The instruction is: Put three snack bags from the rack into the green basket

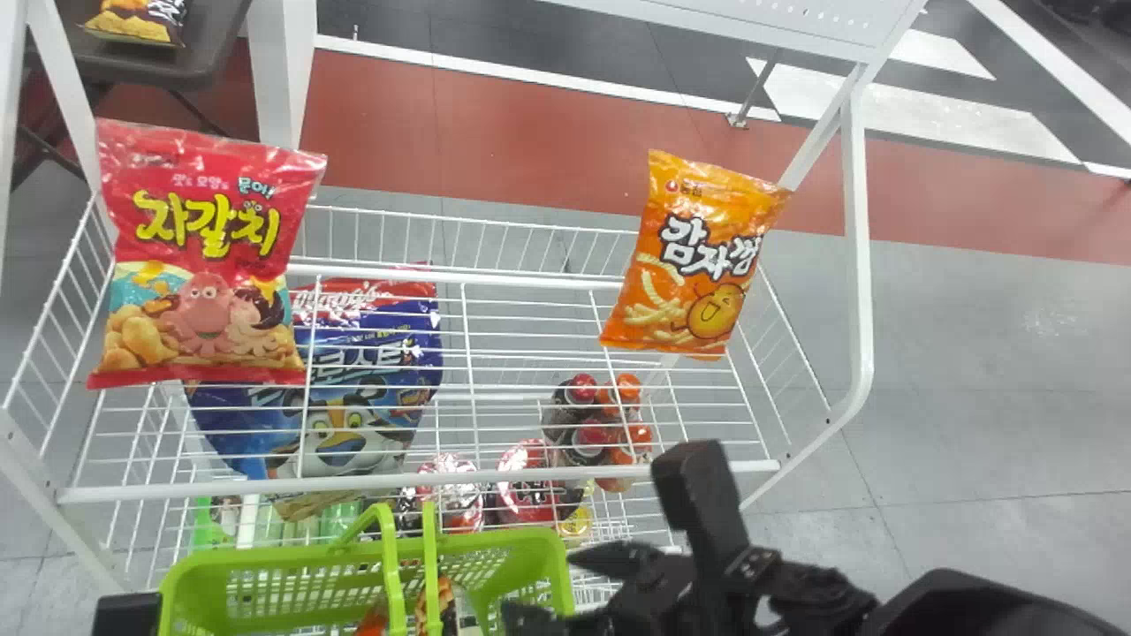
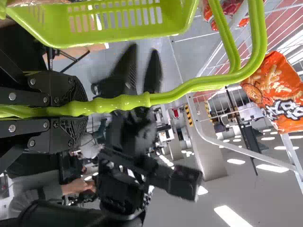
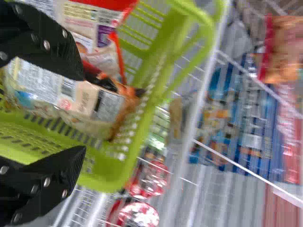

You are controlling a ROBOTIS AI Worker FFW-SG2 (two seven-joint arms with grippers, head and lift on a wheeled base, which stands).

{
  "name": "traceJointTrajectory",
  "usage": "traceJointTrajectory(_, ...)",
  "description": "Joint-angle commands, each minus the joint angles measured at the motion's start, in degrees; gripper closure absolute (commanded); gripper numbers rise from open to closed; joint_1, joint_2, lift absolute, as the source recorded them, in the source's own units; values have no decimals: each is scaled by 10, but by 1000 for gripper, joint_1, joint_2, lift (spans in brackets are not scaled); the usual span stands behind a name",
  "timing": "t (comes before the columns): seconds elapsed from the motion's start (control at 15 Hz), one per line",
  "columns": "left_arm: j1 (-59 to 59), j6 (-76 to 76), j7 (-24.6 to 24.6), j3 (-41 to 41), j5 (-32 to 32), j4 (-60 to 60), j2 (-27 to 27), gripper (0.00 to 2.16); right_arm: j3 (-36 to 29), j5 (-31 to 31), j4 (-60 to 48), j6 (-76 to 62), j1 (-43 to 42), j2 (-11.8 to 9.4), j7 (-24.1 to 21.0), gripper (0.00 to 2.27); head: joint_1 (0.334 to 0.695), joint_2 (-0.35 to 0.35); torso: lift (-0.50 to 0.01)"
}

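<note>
In the head view my left gripper (image 1: 128, 614) is partly visible at the lower left; my right gripper (image 1: 541, 585) is at the green basket's (image 1: 265, 565) right side. A red snack bag (image 1: 199, 256) is at the rack's (image 1: 424, 478) upper left, an orange one (image 1: 698, 256) at its upper right. The left wrist view has my left gripper (image 2: 83, 109) shut on the basket's green handle (image 2: 118, 102). In the right wrist view my right gripper (image 3: 84, 113) is open over the basket (image 3: 142, 137), whose snack bags (image 3: 71, 97) lie partly behind its fingers (image 3: 52, 42).
Below in the white wire rack are a blue bag (image 1: 353, 389), red packages (image 1: 530, 495) and small bottles (image 1: 588, 433). A dark chair (image 1: 150, 66) with another bag stands at the far left. The rack's white side frame (image 1: 857, 265) rises near the right arm.
</note>
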Motion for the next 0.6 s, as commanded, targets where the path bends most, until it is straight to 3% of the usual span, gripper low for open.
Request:
traceJointTrajectory(0.0,0,0,-1,0,0,3,1,2071,-32,-7,1,-91,0,12,-4,66,695,-350,0)
traceJointTrajectory(0.27,-3,2,0,-4,-3,1,7,2074,-53,-16,103,-437,-18,35,-45,66,695,-350,0)
traceJointTrajectory(0.53,-4,4,1,-5,-4,3,8,2071,-35,-15,251,-585,-96,57,-139,66,695,-350,0)
